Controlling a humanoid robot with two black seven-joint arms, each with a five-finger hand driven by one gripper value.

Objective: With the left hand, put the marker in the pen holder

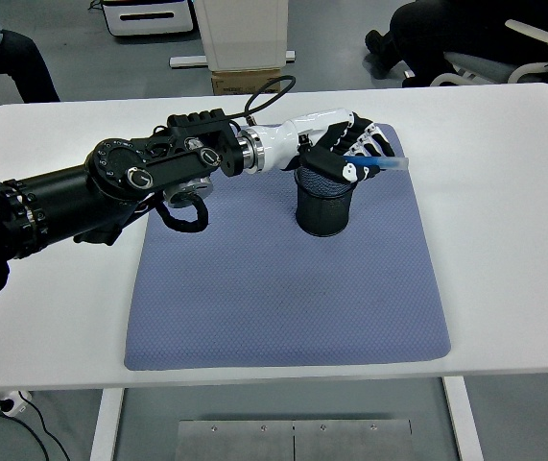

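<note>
White table [504, 202]; blue-grey mat [283, 298] on it

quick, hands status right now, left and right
Left hand: fingers closed on the blue marker, over the pen holder.
Right hand: not in view.
</note>
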